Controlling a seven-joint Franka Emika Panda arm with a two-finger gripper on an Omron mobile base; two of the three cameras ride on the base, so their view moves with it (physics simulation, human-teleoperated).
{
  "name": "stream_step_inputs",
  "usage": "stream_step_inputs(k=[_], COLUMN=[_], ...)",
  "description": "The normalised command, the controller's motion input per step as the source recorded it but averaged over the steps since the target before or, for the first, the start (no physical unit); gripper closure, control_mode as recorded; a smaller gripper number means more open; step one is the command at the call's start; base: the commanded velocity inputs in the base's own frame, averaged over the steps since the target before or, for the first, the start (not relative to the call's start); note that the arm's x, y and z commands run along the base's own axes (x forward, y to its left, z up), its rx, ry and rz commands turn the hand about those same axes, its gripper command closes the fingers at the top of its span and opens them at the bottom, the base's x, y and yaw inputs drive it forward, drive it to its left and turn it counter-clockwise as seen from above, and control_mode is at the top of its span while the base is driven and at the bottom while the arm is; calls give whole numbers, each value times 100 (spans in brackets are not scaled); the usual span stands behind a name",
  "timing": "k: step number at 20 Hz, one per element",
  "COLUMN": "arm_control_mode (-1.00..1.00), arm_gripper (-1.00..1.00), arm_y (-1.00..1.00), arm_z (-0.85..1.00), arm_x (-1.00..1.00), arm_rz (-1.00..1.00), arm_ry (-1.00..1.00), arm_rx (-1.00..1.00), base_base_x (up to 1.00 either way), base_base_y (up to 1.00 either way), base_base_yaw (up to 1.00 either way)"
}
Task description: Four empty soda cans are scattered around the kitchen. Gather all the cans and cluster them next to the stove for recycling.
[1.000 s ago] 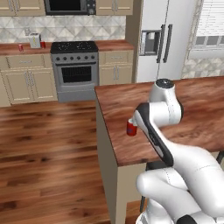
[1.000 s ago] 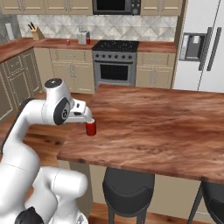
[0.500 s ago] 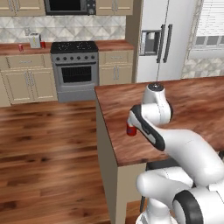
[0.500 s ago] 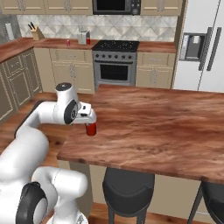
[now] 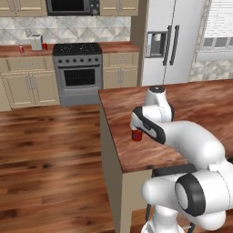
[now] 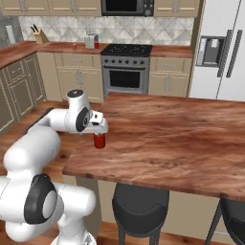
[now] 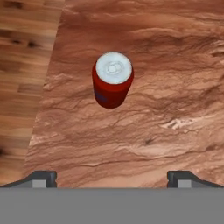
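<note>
In the left base view, a red soda can stands upright on the wooden island desk, close to its left edge. The end effector hangs directly above the can, its body hiding the can's top. The white forearm reaches across the desk from the lower right and covers part of the surface behind the can. Far back, the stove sits between tan cabinets, with a toaster on the counter to its left and two small red cans beside the toaster, one on each side. A steel fridge stands right of the stove run. Against the earlier pictures, the elbow has risen higher and the hand has come in over the can, which has not shifted.

In the right base view, the same can stands near the desk's left edge with the end effector just above it. The stove is well apart, across the wooden floor. A knife block and the toaster stand on the far counter, and a dark stool sits below the desk's near edge.

In the hand view, the can is seen from above, silvery top up, with nothing else on the desk around it. The two fingertips stand wide apart at the bottom corners, clear of the can; the floor shows to the left.
</note>
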Motion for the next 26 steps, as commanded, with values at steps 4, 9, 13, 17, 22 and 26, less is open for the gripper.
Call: stream_step_inputs(k=[4,9,13,17,22,26], arm_control_mode=[-100,-100,-100,-100,-100,-100], arm_gripper=[-100,-100,-100,-100,-100,-100], arm_y=[0,0,0,0,0,0], arm_z=[-30,-29,-11,-3,-1,-7], arm_x=[3,27,28,13,20,31], arm_rz=[0,0,0,0,0,0], arm_ry=[0,0,0,0,0,0], arm_rx=[0,0,0,0,0,0], base_base_x=[0,0,0,0,0,0], base_base_y=[0,0,0,0,0,0], base_base_yaw=[0,0,0,0,0,0])
